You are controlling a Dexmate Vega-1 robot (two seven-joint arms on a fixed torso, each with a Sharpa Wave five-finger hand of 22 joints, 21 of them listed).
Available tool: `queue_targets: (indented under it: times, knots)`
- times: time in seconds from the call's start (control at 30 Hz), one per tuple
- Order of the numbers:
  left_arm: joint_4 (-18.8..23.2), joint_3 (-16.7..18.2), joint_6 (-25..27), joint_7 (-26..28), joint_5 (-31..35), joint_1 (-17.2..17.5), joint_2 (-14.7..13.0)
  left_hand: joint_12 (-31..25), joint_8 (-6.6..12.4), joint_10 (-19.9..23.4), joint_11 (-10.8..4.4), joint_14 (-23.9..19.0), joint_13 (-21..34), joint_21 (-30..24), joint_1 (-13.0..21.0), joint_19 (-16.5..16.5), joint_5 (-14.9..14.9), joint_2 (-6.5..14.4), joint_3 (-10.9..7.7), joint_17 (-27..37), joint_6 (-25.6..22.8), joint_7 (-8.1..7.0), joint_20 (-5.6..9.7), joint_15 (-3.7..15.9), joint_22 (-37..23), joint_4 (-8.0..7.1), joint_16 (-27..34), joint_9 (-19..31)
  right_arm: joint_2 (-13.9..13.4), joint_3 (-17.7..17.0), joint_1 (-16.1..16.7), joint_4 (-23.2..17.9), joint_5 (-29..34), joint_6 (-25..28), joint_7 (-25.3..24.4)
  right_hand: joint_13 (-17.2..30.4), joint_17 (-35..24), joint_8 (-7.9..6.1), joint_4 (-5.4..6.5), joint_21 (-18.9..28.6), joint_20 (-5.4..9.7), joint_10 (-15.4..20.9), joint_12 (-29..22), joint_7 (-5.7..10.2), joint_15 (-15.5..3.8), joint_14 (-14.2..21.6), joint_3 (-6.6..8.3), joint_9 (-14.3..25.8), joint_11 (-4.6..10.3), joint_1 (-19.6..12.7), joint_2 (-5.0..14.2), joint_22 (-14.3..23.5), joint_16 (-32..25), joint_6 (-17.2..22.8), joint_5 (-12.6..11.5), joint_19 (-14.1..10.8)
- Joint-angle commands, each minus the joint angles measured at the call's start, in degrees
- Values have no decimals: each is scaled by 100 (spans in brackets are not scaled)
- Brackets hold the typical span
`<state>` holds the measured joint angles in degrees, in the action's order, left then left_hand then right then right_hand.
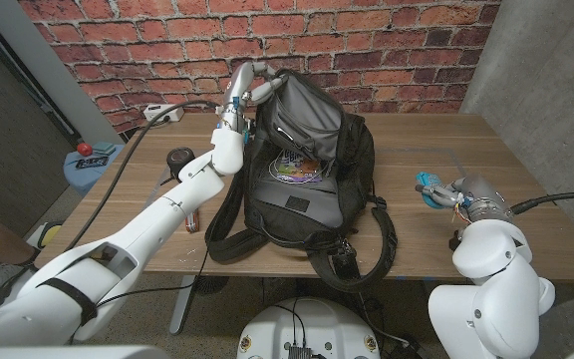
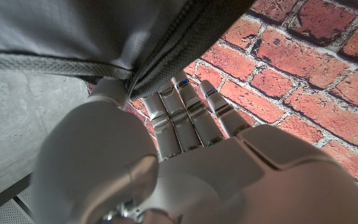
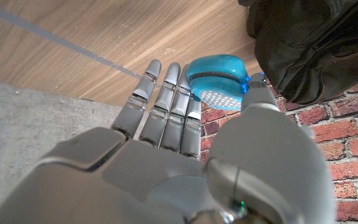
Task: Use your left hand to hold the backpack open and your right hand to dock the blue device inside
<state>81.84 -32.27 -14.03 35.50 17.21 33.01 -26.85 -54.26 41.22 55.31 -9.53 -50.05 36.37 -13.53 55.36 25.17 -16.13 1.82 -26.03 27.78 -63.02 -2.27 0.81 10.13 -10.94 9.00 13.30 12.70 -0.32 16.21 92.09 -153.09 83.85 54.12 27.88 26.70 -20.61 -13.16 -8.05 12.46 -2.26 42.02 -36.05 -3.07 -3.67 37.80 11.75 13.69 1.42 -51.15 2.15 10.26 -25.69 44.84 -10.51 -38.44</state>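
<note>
Holding the black backpack (image 1: 302,179) open at mid-table, the left hand (image 1: 245,88) pinches the flap's far rim between thumb and pressed-together fingers, lifting it clear of the mouth. Well to the backpack's right, the right hand (image 1: 450,193) pinches the blue device (image 3: 219,81) between thumb and fingers. Docking well probably means keeping the flap high while carrying the device level toward the opening.

Backpack (image 1: 297,189) mid-table; device (image 1: 430,187) to its right, near right robot hand (image 1: 463,195).
</note>
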Motion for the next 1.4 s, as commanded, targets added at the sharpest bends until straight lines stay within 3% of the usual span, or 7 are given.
queue_targets:
  times: [0.03,0.27,0.47,0.6,0.7,1.4]
  knots:
    - [-210,-50,-161,-36,-5,-143,50,-34,13,-8,-29,-46,2,7,22,13,-30,55,4,4,-8,22,-39,-37,-14,12,-33,19,-181,55,115,-461,-556,160,223,8,-11,-7,3,-7,18,26,-11,96,-207,-1,-29,24,-14,-36,113,19,-20,126,-14,31]
    - [-292,-69,-223,-43,-34,-175,81,-37,14,1,-27,-47,-8,8,16,11,-36,49,6,4,-15,30,-40,-32,-14,9,-41,13,-304,146,80,-715,-636,477,465,11,-14,6,2,-15,17,-18,1,97,-214,-19,-41,25,-14,-39,119,19,-13,118,-13,53]
    - [-305,-76,-243,-51,-45,-184,90,-44,16,-7,-38,-44,4,7,21,12,-40,57,5,9,-5,32,-41,-41,-14,9,-43,19,-364,52,146,-1001,-1147,677,353,11,-15,8,-3,-18,18,-18,-1,100,-213,-19,-45,28,-19,-48,122,19,-14,120,-13,62]
    - [-256,-75,-228,-68,-54,-154,83,-46,14,-12,-33,-51,5,8,15,10,-42,52,7,7,-5,34,-42,-37,-14,7,-45,13,-459,-191,183,-1225,-1907,852,265,9,-18,14,0,-20,20,-9,-5,91,-195,-21,-50,28,-49,-49,135,19,-14,120,-13,67]
    - [-207,-70,-200,-67,-43,-130,75,-44,16,-8,-28,-50,-3,7,17,10,-45,59,6,12,-3,37,-38,-37,-14,6,-45,16,-679,-287,172,-1344,-2380,1033,107,8,-21,18,4,-22,22,-14,-4,94,-194,-21,-54,30,-51,-46,144,19,-15,117,-12,74]
    - [8,-23,-85,-19,-24,-29,101,-52,18,-21,-27,-47,-9,9,11,7,-56,57,14,23,2,30,-33,-35,-14,5,-57,11,-1386,-1860,352,-1948,-6980,1556,-1650,14,-36,38,-6,-28,16,-43,-5,75,-158,-42,-72,39,-63,-81,179,21,-17,108,-8,104]
